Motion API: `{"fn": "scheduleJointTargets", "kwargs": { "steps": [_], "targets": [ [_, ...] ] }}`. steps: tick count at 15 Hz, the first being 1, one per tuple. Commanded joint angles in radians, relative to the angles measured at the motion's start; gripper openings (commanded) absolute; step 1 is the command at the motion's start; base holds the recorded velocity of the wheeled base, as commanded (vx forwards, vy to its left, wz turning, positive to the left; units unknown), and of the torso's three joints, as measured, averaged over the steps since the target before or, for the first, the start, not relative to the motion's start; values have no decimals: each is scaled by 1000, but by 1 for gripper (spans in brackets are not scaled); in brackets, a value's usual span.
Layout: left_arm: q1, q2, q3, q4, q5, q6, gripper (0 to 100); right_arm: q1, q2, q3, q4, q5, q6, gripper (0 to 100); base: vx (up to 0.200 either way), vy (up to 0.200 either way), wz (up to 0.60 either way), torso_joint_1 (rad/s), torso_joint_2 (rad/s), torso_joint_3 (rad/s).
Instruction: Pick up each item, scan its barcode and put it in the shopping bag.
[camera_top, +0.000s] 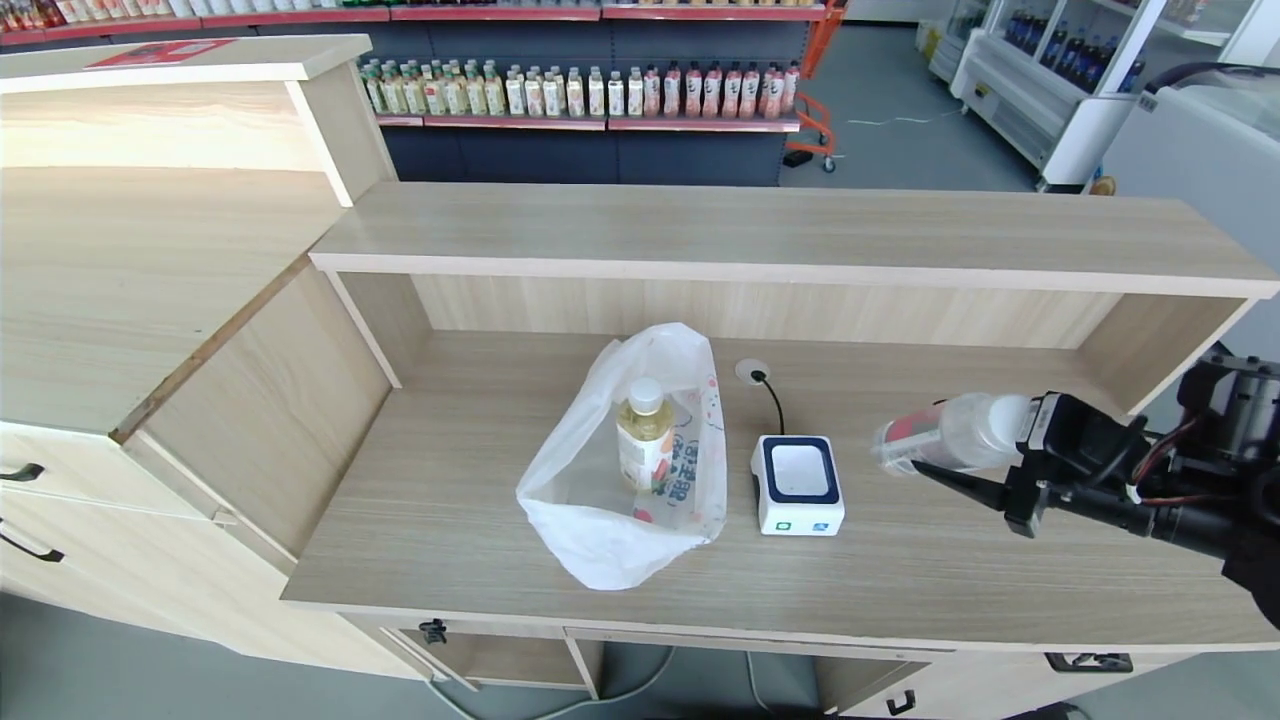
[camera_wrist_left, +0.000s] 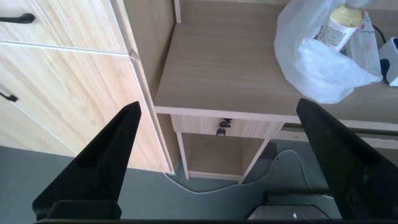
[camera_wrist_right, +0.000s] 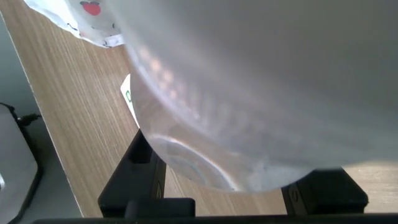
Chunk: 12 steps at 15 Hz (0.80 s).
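Hanging over the worktop (camera_top: 460, 480) toward its right edge, the right hand (camera_top: 940, 452) is clamped on a clear bottle (camera_top: 950, 428) with a red label, held on its side just right of the scanner (camera_top: 797, 484). The white shopping bag (camera_top: 600, 520) lies open mid-worktop, with a yellowish bottle (camera_top: 645, 435) upright inside. The left hand (camera_wrist_left: 219, 104), fingers apart, sits off the front left corner.
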<state>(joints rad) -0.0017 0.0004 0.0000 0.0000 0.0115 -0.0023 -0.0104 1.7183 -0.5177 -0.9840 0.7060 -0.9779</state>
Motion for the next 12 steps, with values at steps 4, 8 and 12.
{"fn": "scheduleJointTargets", "kwargs": {
  "steps": [4,8,12],
  "targets": [
    [0,0,0,0,1,-1,100,-5,135,-4,-82,44,-5,0,0,0,0,0,0,0],
    [0,0,0,0,1,-1,100,-5,196,-30,-105,46,-42,0,0,0,0,0,0,0],
    [0,0,0,0,1,-1,100,1,238,-90,-107,52,-65,0,0,0,0,0,0,0]
  ]
}}
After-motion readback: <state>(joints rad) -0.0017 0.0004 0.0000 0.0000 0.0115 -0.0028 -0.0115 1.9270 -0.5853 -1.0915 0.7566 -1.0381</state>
